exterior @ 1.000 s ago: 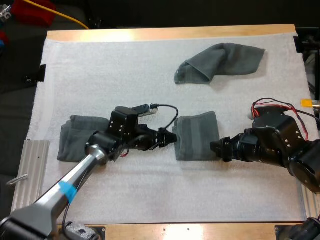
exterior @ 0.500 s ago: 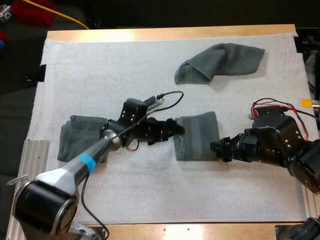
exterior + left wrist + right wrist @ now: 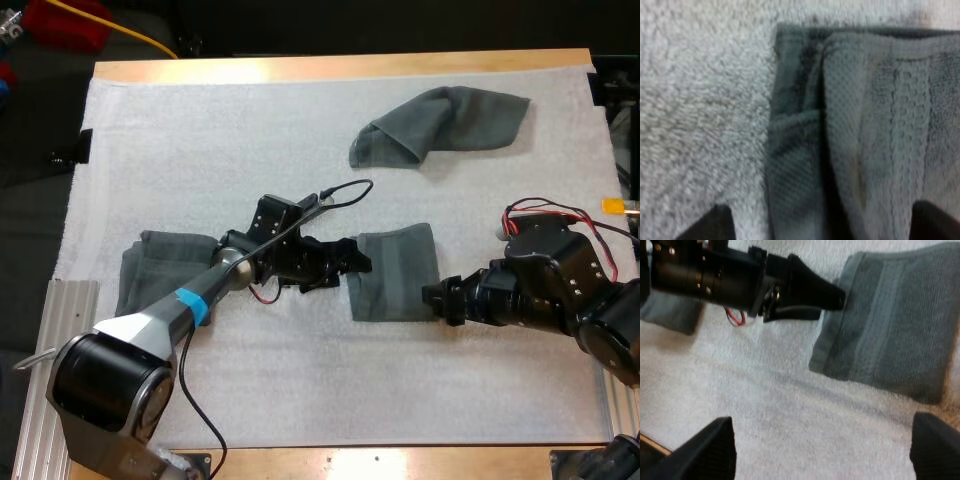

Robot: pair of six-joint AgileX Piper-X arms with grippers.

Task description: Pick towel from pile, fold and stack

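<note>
"At the middle of the white mat [image 3: 250, 170], what lies there?"

"The folded towel [image 3: 398, 272], dark grey-green and flat, with a woven band running across it."

"Where is the left end effector [image 3: 355, 262]?"

"At the towel's left edge, low over the mat. From its own wrist camera the two black fingers [image 3: 707, 227] stand wide apart. One is over the bare mat and the other over the cloth, with the towel's layered edge between them. Nothing is held."

"And the right end effector [image 3: 432, 298]?"

"At the near right corner of the same towel, pointing toward it. Its fingers [image 3: 710, 447] are spread wide too and hold nothing. The towel lies ahead of them. In that wrist view the left end effector's tip shows at the towel's left edge, touching it or just beside it; I cannot tell which."

"The other towels?"

"A crumpled towel [image 3: 440, 122] lies toward the far side of the table [image 3: 340, 68], well apart from both end effectors. A folded stack [image 3: 150, 275] sits on the mat's left part, partly behind the left arm [image 3: 190, 305]."
</note>
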